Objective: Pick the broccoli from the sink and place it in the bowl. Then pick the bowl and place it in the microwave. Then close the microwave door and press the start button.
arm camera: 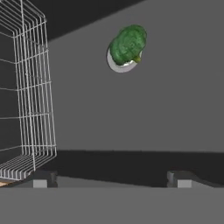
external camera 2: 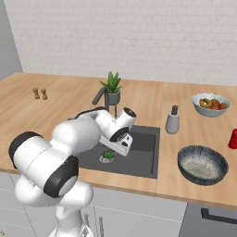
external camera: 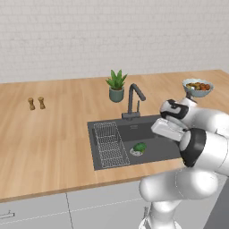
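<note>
The broccoli (arm camera: 128, 43) lies on the round drain on the floor of the dark sink (external camera: 96, 147), right of the wire rack (external camera: 109, 144). From the right side the broccoli (external camera 2: 109, 155) shows just below my hand. My gripper (arm camera: 112, 179) hangs open above the basin, a little short of the broccoli (external camera: 139, 147) and apart from it, with nothing between its fingers (arm camera: 41, 179). The ribbed dark bowl (external camera 2: 202, 165) stands on the counter right of the sink (external camera 2: 155, 152), whitish inside and holding nothing. The microwave is out of view.
A dark faucet (external camera: 133, 100) and a potted plant (external camera: 116, 86) stand behind the sink. A soap dispenser (external camera 2: 172, 120), a fruit bowl (external camera 2: 211, 104) and a red cup (external camera 2: 233, 139) sit to the right. Two small shakers (external camera: 36, 103) stand far left.
</note>
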